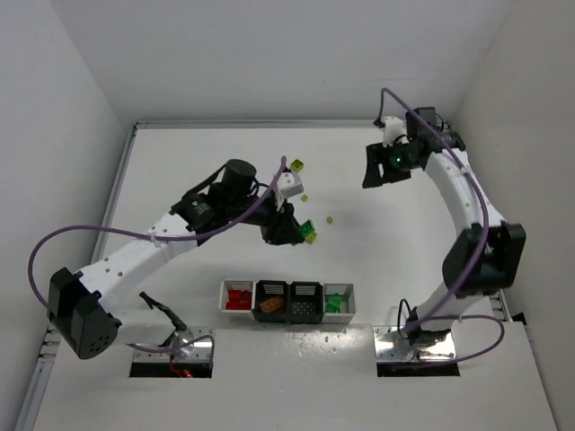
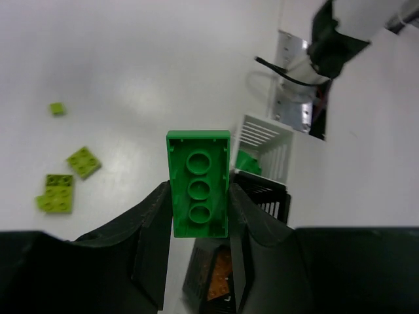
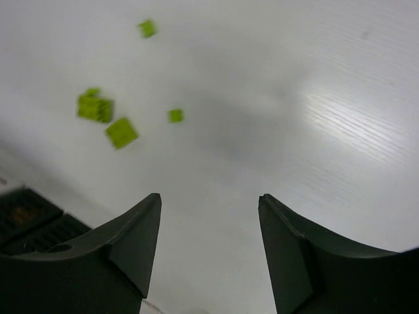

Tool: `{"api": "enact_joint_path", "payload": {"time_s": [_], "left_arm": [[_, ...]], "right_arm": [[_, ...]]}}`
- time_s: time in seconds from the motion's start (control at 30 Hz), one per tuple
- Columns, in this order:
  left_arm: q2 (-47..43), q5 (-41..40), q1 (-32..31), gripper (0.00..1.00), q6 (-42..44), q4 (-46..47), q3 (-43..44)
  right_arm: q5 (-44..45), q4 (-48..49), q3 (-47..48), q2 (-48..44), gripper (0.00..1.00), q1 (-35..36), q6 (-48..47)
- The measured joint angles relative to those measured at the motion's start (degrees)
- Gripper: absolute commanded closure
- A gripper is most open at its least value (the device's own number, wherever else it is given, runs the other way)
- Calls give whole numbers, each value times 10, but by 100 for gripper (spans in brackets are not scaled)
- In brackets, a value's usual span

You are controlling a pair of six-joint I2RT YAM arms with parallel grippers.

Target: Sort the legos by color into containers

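The green brick is being gripped by the left tool, which is closed on its long sides. The hollow underside is turned toward the wrist camera. Being pinched across its narrow width, the brick is judged to be held securely for carrying.

In the top view it is being held above the table, at about 12 o'clock from the row of bins. Green pieces are lying in the end white bin at the 3 o'clock end of that row, so this is judged to be where the brick is being taken. Red pieces are lying in the far white bin at the 9 o'clock end, and brown ones in the first black bin beside it. The second black bin is probably being kept for the yellow-green bricks. Those are lying loose on the table, further toward 12 o'clock.

The right tool is being held wide apart with nothing in it, well off at 2 o'clock. It is likely being kept out of the left arm's way.
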Motion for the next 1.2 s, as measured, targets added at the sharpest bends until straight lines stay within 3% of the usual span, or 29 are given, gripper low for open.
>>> {"api": "enact_joint_path", "payload": {"time_s": [0.13,0.37,0.63,0.77,0.9,1.13,1.2], "left_arm": [[10,1,-83,92,2,5,-11],[97,-19,-241,92,52,6,-10],[150,-43,-255,90,61,13,-9],[172,-52,-257,84,61,18,12],[190,-59,-260,77,61,23,31],[202,-71,-262,32,68,25,35],[202,-74,-262,26,73,23,35]], "right_arm": [[5,22,38,105,37,-88,19],[-15,34,47,108,35,-110,24],[-46,39,3,52,35,-115,9],[-56,40,-23,32,35,-119,3],[-62,39,-28,32,35,-119,-3],[-63,49,-43,16,29,-119,-11],[-62,51,-46,7,29,-119,-12]]}}
